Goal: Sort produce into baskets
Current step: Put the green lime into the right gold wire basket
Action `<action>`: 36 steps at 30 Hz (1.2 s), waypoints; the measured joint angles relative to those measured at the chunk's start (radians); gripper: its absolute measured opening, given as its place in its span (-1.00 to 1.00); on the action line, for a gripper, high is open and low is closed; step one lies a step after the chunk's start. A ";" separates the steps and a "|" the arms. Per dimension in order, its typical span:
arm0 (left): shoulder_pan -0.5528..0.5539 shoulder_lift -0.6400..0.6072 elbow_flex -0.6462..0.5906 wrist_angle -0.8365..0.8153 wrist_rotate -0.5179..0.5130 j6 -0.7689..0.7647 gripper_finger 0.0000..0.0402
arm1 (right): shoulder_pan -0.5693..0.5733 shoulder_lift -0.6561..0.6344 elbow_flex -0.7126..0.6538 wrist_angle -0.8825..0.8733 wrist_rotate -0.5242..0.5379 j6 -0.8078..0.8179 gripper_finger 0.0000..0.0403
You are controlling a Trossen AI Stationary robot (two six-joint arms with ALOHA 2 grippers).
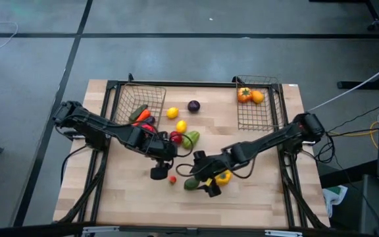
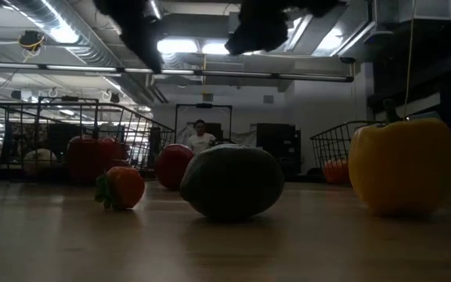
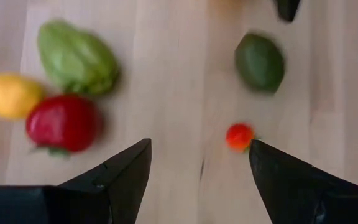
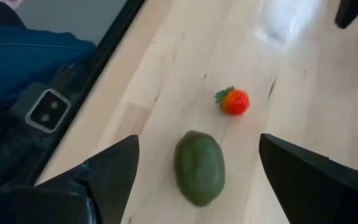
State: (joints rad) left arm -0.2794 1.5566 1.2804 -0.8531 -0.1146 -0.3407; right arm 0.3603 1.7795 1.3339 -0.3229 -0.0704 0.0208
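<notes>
Loose produce lies on the wooden table: a tiny red tomato [image 1: 172,179], a dark green avocado [image 1: 191,184], a yellow pepper [image 1: 222,176], a red pepper [image 1: 175,137], a light green piece [image 1: 191,139], two lemons [image 1: 172,112] and a purple eggplant [image 1: 193,105]. My left gripper [image 3: 197,146] hangs open above the table with the tomato [image 3: 239,136] just beside one fingertip. Above the avocado [image 4: 199,167] my right gripper [image 4: 197,140] is open, tilted down, with the fruit between and ahead of its fingers. Both wire baskets [image 1: 140,108] [image 1: 258,105] stand at the far side and hold some pieces.
The two grippers [image 1: 158,172] [image 1: 210,189] hang close together over the near middle of the table. A dark frame rail [image 4: 114,37] runs along the table's near edge. A person [image 2: 200,137] sits in the room beyond the table.
</notes>
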 joint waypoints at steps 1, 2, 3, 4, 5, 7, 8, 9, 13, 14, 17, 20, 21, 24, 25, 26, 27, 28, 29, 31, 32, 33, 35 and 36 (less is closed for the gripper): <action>0.000 0.000 0.000 -0.022 0.000 -0.001 0.33 | 0.000 0.015 0.006 0.002 0.007 0.000 0.64; -0.002 0.000 0.000 -0.045 0.000 -0.003 0.33 | 0.000 0.028 0.009 -0.003 0.015 0.000 0.64; -0.003 0.000 0.000 -0.070 0.000 -0.005 0.33 | 0.000 0.040 0.009 -0.002 0.018 0.000 0.64; -0.003 0.000 0.000 -0.094 0.000 -0.005 0.33 | 0.000 0.051 0.009 -0.004 0.018 -0.001 0.64; -0.003 0.000 0.000 -0.121 0.000 -0.005 0.33 | 0.000 0.061 0.009 -0.003 0.018 -0.003 0.64; -0.003 0.000 0.000 -0.173 0.000 -0.015 0.33 | -0.001 0.079 0.009 -0.003 0.019 -0.003 0.64; -0.003 0.000 0.000 -0.200 0.000 -0.023 0.33 | -0.001 0.089 0.009 0.001 0.019 -0.003 0.64; -0.003 0.000 0.000 -0.224 0.000 -0.029 0.33 | -0.001 0.100 0.009 0.006 0.019 -0.003 0.64; -0.001 0.000 0.000 -0.280 0.000 -0.053 0.33 | 0.000 0.135 0.009 0.013 0.019 -0.003 0.64; -0.001 0.000 0.000 -0.283 0.000 -0.055 0.33 | 0.000 0.142 0.009 0.013 0.019 -0.003 0.64; -0.001 0.000 0.000 -0.286 0.000 -0.055 0.33 | 0.000 0.162 0.009 0.014 0.019 -0.003 0.64; -0.001 0.000 0.000 -0.284 0.000 -0.055 0.33 | 0.000 0.182 0.010 0.016 0.033 -0.003 0.64; -0.001 0.000 0.000 -0.284 0.000 -0.055 0.33 | 0.000 0.189 0.010 0.017 0.047 -0.003 0.64; -0.001 0.000 0.000 -0.281 0.000 -0.055 0.33 | 0.000 0.202 0.010 0.015 0.059 -0.003 0.64; -0.001 0.000 0.000 -0.279 0.000 -0.055 0.33 | -0.001 0.203 0.010 0.008 0.056 -0.003 0.64; -0.001 0.000 0.000 -0.279 0.000 -0.055 0.33 | -0.001 0.203 0.010 0.005 0.052 -0.003 0.64; -0.001 0.000 0.000 -0.279 0.000 -0.055 0.33 | -0.001 0.203 0.010 0.007 0.052 -0.003 0.64; -0.001 0.000 0.000 -0.278 0.000 -0.055 0.33 | -0.001 0.203 0.010 0.007 0.052 -0.003 0.64; -0.001 0.000 0.000 -0.277 0.000 -0.055 0.33 | -0.001 0.203 0.010 0.007 0.052 -0.003 0.64; -0.001 0.000 0.000 -0.268 0.000 -0.054 0.33 | -0.001 0.203 0.010 0.006 0.052 -0.003 0.64; -0.001 0.000 0.000 -0.262 0.000 -0.054 0.33 | -0.001 0.203 0.010 0.006 0.052 -0.003 0.64; -0.001 0.000 0.000 -0.255 0.000 -0.054 0.33 | -0.001 0.204 0.010 0.005 0.052 -0.003 0.64; -0.001 0.000 0.000 -0.252 0.000 -0.053 0.33 | -0.001 0.215 0.010 0.009 0.052 -0.003 0.64; -0.001 0.000 0.000 -0.253 0.000 -0.048 0.33 | -0.001 0.218 0.010 0.001 0.052 -0.003 0.64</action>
State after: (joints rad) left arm -0.2806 1.5566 1.2804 -1.1057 -0.1146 -0.3888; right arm 0.3595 1.9972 1.3440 -0.3216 -0.0182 0.0174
